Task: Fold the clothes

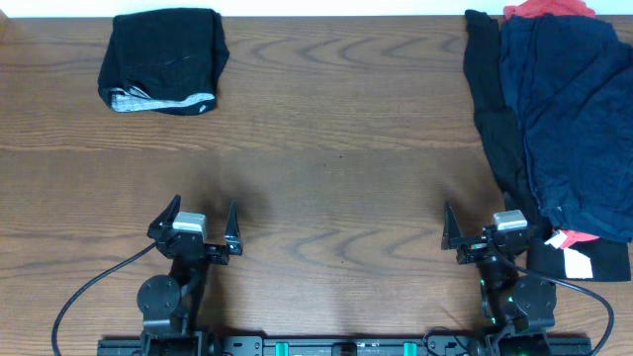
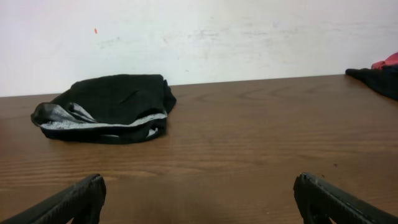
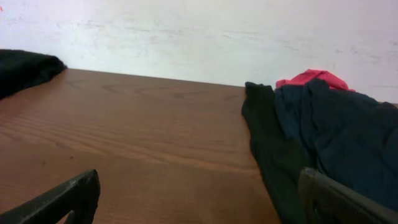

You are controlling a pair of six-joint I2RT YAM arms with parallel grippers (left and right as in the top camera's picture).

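Held up above the near edge of the table (image 1: 336, 148), the left gripper (image 1: 205, 213) and right gripper (image 1: 477, 222) both stand spread and empty in the overhead view, with bare wood between them. The left wrist view shows open tabletop up to a folded black garment (image 2: 109, 109) at the far left. In the right wrist view, a rumpled navy garment (image 3: 348, 130) lies far right, over black cloth (image 3: 264, 137) with red cloth (image 3: 311, 78) behind it.

A folded black garment (image 1: 163, 59) is laid at the far left. At the right, a crumpled navy garment (image 1: 579, 119) is heaped over a black piece (image 1: 495, 119) and a red piece (image 1: 550, 9).
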